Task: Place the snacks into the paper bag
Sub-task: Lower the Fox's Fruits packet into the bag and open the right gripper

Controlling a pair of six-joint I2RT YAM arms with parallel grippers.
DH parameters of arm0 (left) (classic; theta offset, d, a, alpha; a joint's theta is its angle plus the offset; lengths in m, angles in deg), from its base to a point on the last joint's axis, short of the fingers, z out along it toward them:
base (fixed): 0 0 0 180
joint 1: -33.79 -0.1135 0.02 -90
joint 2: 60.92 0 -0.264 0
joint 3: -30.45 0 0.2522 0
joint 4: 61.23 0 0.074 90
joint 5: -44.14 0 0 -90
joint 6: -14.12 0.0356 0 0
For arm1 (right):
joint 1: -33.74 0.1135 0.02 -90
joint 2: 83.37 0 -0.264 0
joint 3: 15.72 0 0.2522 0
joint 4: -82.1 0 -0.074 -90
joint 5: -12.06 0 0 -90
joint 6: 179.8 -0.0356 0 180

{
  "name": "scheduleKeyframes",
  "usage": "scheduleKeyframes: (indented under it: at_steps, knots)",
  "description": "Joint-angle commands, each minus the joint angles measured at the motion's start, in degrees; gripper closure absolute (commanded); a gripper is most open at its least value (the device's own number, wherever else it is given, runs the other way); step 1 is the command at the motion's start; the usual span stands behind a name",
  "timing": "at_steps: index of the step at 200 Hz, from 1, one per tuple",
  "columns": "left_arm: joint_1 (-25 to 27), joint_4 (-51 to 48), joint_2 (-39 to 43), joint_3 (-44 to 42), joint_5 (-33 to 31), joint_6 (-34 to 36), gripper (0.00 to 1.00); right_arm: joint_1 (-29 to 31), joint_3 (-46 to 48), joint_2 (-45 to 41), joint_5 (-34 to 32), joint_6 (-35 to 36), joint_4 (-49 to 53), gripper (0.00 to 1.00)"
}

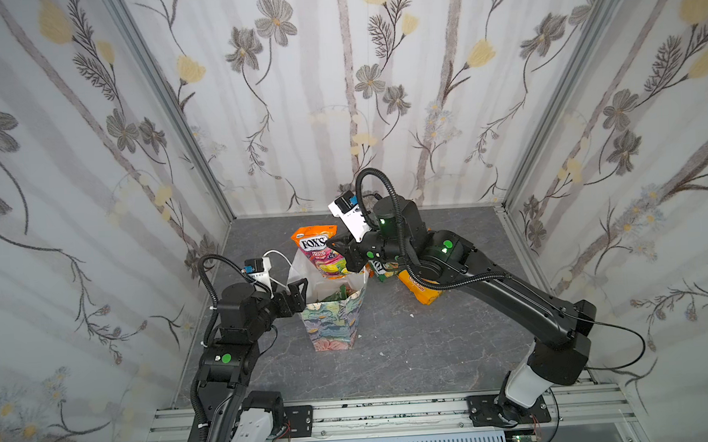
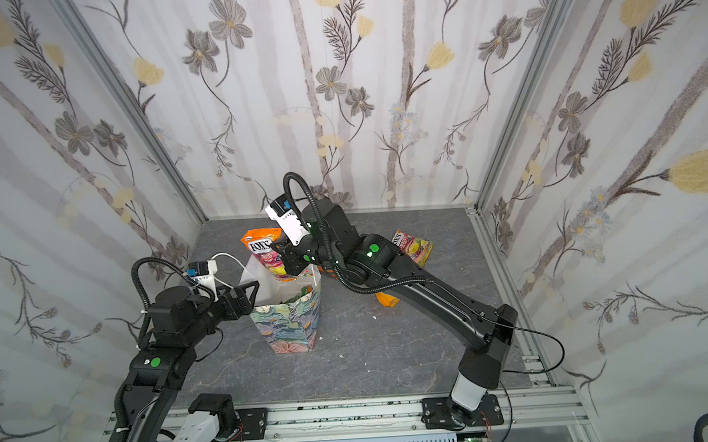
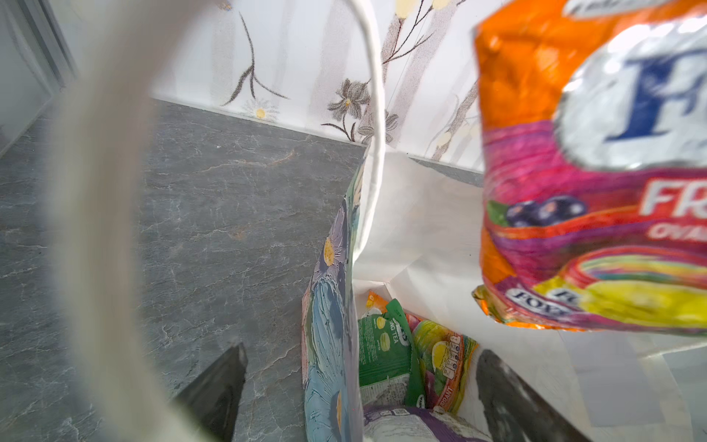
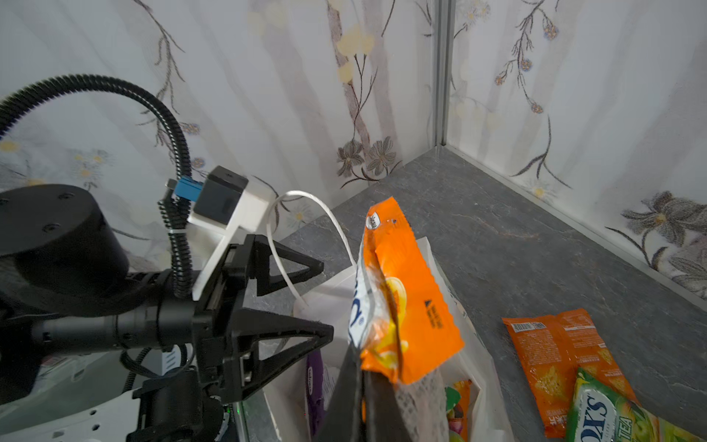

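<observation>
We see the crinkly orange FOX'S foil packet [image 1: 318, 253] hanging just over the open mouth of the tall floral-print paper bag [image 1: 335, 323], pinched tight by the right gripper [image 1: 341, 251]. The left gripper [image 1: 300, 291] is spread wide at the bag's rim, one finger inside, one outside, a green packet [image 3: 382, 344] down in the bottom. Bag's upright on the grey stone-look tabletop [image 1: 413, 352], an orange snack pack [image 1: 424, 291] lying near it.

You see a grey, stone-veined surface [image 1: 414, 364] walled on three sides by pale panels [image 1: 329, 107] printed with grey and yellow flowers, aluminium posts [image 1: 169, 99] at its two back corners, a slotted aluminium rail [image 1: 395, 413] along its near edge, and a small white speck [image 1: 411, 315] near its middle.
</observation>
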Motion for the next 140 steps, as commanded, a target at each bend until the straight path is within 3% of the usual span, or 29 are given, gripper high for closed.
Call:
scheduleKeyframes:
  at_steps: [1,140]
  knots:
    - [-0.06,1.98,-0.01,-0.25,0.51,0.36,0.07,0.09,-0.65,1.28,-1.44,4.44,-1.3,1.0]
    - [-0.06,1.91,-0.35,-0.32,0.17,0.51,0.07,0.08,-0.67,5.89,-6.87,9.79,-4.27,0.98]
